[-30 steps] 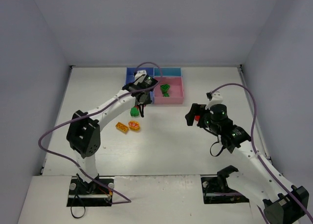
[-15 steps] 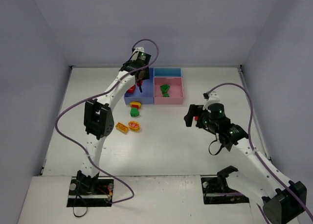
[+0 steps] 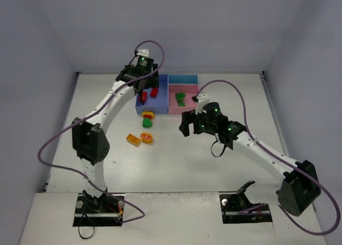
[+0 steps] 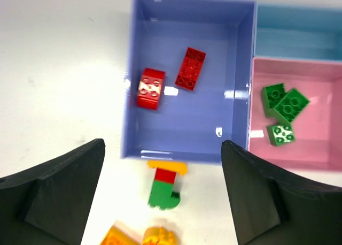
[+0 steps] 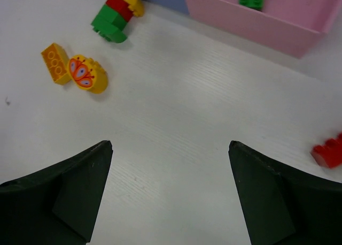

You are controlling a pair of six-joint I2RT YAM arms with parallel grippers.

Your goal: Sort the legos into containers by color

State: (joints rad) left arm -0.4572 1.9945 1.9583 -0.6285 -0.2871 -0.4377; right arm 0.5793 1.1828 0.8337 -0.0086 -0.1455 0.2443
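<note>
My left gripper (image 3: pixel 143 78) (image 4: pixel 162 146) hangs open and empty over the near edge of the blue container (image 4: pixel 181 122) (image 3: pixel 158 105). Two red legos (image 4: pixel 150 88) (image 4: pixel 191 68) lie inside it. The pink container (image 4: pixel 315 143) (image 3: pixel 193 102) holds green legos (image 4: pixel 283 103) (image 3: pixel 180 98). A yellow-red-green stack (image 4: pixel 165 189) (image 3: pixel 147 119) (image 5: pixel 115 17) lies just in front of the blue container. An orange brick (image 3: pixel 133 139) (image 5: pixel 55 62) and a rounded yellow piece (image 3: pixel 146 137) (image 5: pixel 88 74) lie nearer. My right gripper (image 3: pixel 188 124) (image 5: pixel 170 143) is open over bare table.
The teal container (image 4: pixel 299 31) (image 3: pixel 183 79) sits behind the pink one. A loose red lego (image 5: pixel 328 151) lies on the table at the right edge of the right wrist view. Grey walls enclose the table on three sides.
The left gripper rose from the stack to the blue container and opened; a second red lego now lies there. The right gripper swung left toward the table's middle.
</note>
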